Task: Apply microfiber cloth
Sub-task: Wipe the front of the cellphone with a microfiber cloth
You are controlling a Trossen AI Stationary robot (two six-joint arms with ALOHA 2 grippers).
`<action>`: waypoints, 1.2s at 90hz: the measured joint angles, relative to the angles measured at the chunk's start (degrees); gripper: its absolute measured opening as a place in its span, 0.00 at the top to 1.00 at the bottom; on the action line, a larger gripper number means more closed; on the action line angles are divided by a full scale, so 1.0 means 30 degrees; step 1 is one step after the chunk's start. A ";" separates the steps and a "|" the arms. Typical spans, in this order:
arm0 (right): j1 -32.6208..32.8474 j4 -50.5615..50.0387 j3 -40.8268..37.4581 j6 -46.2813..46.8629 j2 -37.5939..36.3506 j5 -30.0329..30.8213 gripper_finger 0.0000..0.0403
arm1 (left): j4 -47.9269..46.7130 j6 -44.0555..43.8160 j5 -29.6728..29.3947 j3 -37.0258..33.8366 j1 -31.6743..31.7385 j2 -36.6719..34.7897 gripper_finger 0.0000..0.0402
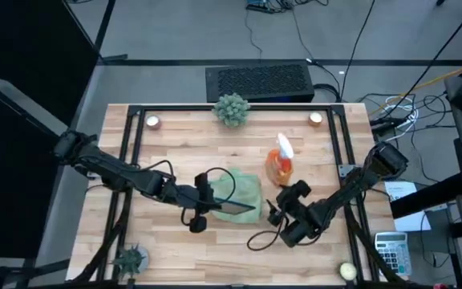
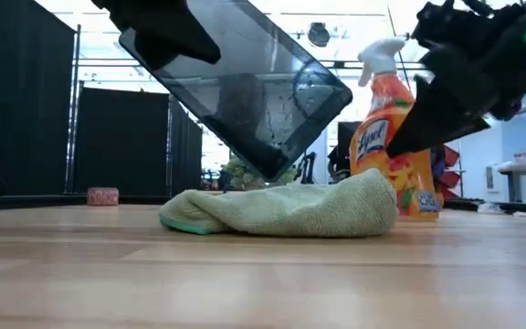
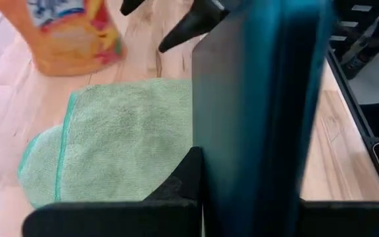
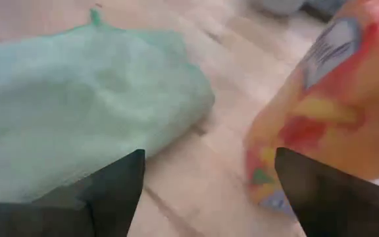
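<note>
The pale green microfiber cloth [image 1: 243,190] lies bunched and folded on the wooden table [image 1: 175,152], seen also as a low heap [image 2: 290,208]. My left gripper [image 1: 203,199] is shut on a dark tablet [image 2: 245,91], which hangs tilted over the cloth. Whether the tablet's lower corner [image 2: 265,170] touches the cloth, I cannot tell. My right gripper [image 4: 206,191] stands open above the table just right of the cloth, beside an orange spray bottle [image 1: 281,164] that stands upright on its base. Nothing is between its fingers. My left gripper pinches the tablet near its raised end [image 2: 185,41], one finger [image 3: 179,181] against the tablet's flat face [image 3: 239,131] and the other hidden behind it. The fingers come from the table's left. The tablet is lifted, slanting down toward the cloth.
A round spiky green plant ball [image 1: 231,108] sits at the far edge, with small candles [image 1: 153,121] [image 1: 316,119] at the far corners. A small plant [image 1: 131,258] and a pale ball [image 1: 346,271] stand near the front. A dark cable [image 1: 259,239] loops before the right gripper.
</note>
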 joint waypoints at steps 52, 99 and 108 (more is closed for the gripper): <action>-0.2675 1.6217 0.0675 -1.1016 0.4289 -0.1124 0.21 | -0.4102 -0.1094 -0.4025 -0.0015 0.0138 -0.0588 0.98; 0.0360 1.0169 0.0636 -0.3366 0.2777 -1.1321 0.21 | -0.3677 -0.1503 -0.3974 -0.0015 -0.0459 -0.0676 0.98; 0.1090 1.0158 0.0666 -0.2683 0.1029 -1.0245 0.21 | -0.3047 -0.1611 -0.3442 -0.0015 -0.0452 -0.0676 0.98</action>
